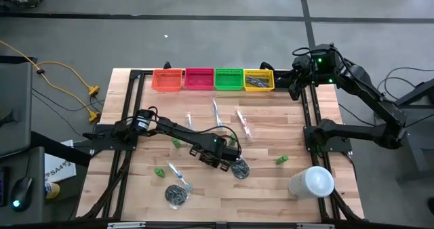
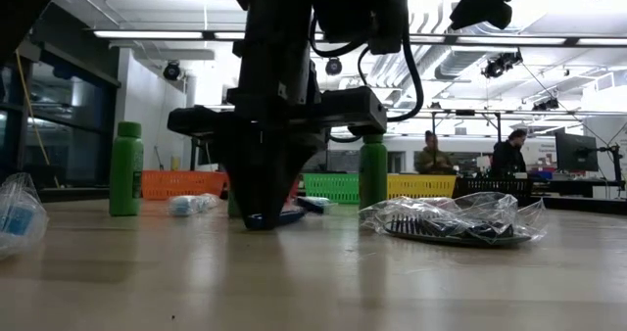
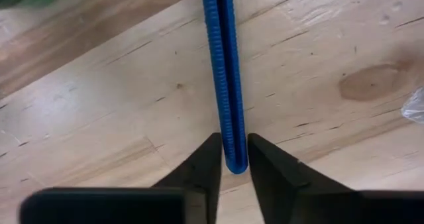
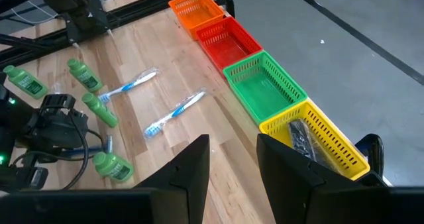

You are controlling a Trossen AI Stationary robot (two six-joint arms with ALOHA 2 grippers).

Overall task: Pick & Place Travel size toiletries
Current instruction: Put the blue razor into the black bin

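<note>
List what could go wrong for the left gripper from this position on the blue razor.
1. The left gripper pinches only the very end of the slim blue razor, so the long free part could swing or slip out when lifted.
2. The wrapped comb lies close beside the gripper on the table; a sideways move could drag it.
3. A green bottle stands upright just behind and could be knocked over.

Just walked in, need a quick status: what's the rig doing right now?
The left gripper is down on the table mid-workspace, jaws closed around the end of a blue razor lying flat. The right gripper waits with jaws apart near the yellow bin, which already holds dark items. Green bottles and toothbrushes remain scattered.
</note>
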